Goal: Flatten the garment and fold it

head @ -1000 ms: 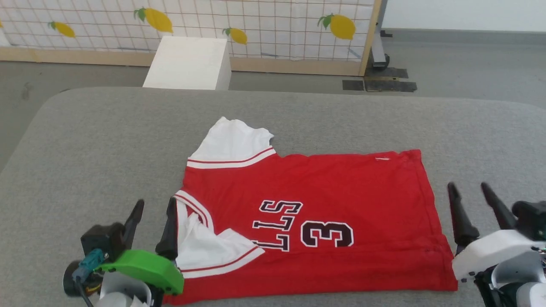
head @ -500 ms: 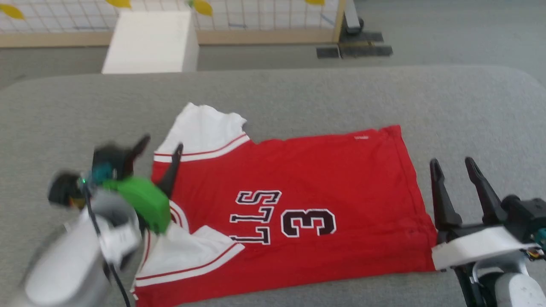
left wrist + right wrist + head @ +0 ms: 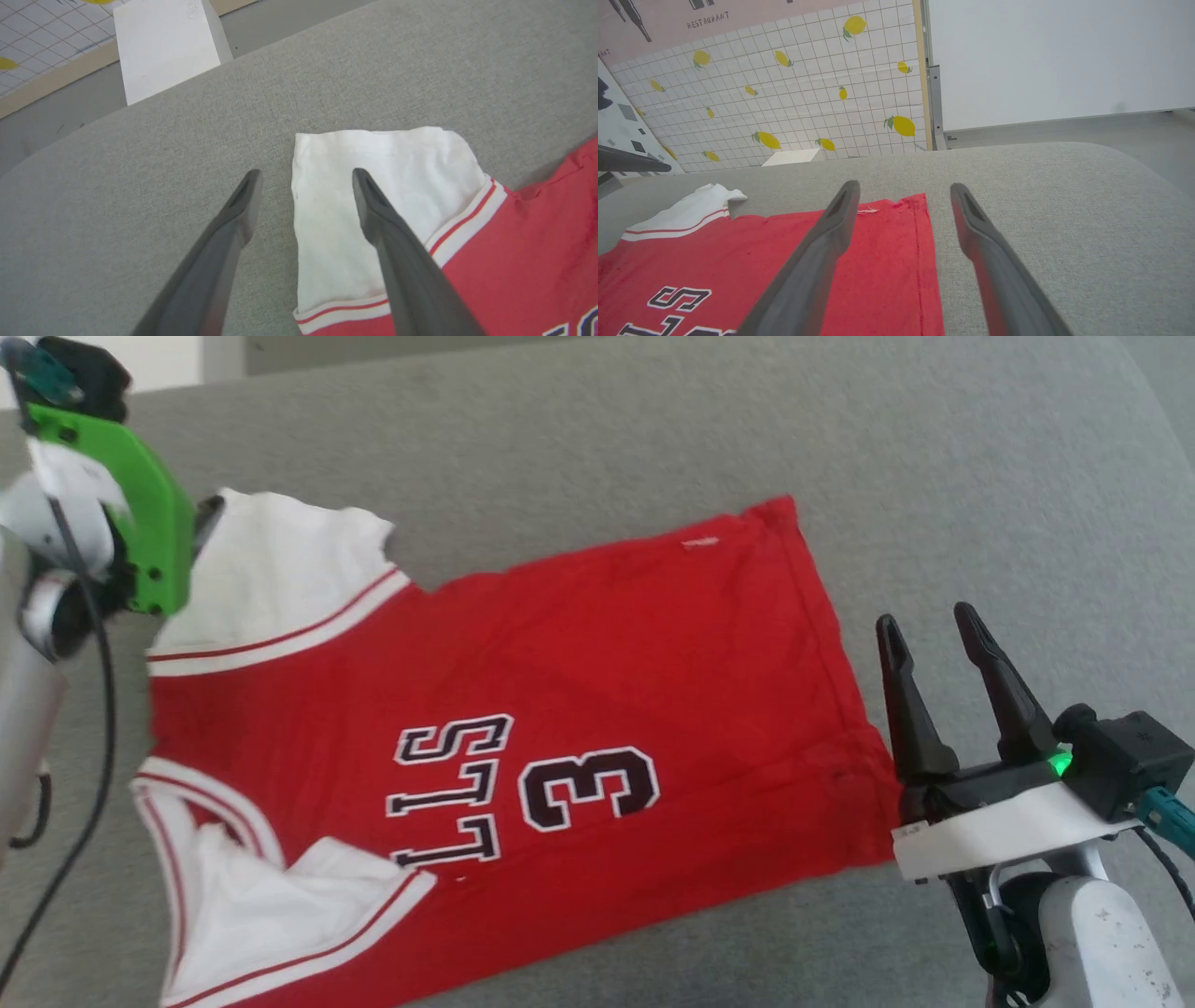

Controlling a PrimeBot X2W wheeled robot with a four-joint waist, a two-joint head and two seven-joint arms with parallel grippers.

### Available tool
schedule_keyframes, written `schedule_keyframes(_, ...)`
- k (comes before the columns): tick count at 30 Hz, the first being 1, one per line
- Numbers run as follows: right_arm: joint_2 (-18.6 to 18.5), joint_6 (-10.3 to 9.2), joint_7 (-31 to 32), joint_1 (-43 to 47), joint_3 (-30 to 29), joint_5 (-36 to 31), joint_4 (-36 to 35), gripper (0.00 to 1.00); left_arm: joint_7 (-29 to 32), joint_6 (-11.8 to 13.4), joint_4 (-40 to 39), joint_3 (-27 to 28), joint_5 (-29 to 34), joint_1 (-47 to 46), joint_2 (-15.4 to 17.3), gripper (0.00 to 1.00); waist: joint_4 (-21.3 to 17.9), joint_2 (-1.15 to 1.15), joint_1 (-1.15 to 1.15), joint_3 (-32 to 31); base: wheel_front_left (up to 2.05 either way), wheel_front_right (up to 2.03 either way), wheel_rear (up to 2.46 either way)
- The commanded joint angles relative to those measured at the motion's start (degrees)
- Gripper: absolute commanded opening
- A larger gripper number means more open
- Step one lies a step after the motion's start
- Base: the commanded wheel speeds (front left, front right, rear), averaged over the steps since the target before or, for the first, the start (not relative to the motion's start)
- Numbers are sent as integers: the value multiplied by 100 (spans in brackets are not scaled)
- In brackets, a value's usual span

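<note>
Both hands wide open, shirt laid out on the grey desk!

The garment [image 3: 579, 644] lies spread on the desk [image 3: 653, 420], number three facing up. Its hem points toward the right hand [image 3: 924, 616], which hovers just beside that edge, fingers apart and empty. The left hand [image 3: 306, 173] hangs over the far white sleeve [image 3: 373, 186], one finger above fabric, the other above bare grey, gripping nothing. The near sleeve [image 3: 261, 905] sits rumpled.
</note>
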Motion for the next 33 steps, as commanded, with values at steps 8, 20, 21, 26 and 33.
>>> schedule_keyframes(8,11,-9,-210,-162,108,121,135,100,635,77,852,41,-202,-547,62,100,-541,0,0,647,0,0,0)
schedule_keyframes(20,11,-9,-221,-221,110,114,185,100,497,9,1332,-4,-324,-668,-94,0,-467,0,0,714,0,0,0)
schedule_keyframes(21,11,-9,-218,-224,104,109,191,100,438,0,1339,-13,-320,-677,-110,0,-451,0,0,709,0,0,0)
schedule_keyframes(26,11,-9,-156,-205,43,26,231,100,-129,-34,1375,-3,-298,-677,-185,0,-310,0,0,513,0,0,0)
schedule_keyframes(33,-99,-9,518,-145,-138,-170,262,100,-1206,-50,1162,-27,-213,-407,-448,0,108,0,0,-34,0,0,0)
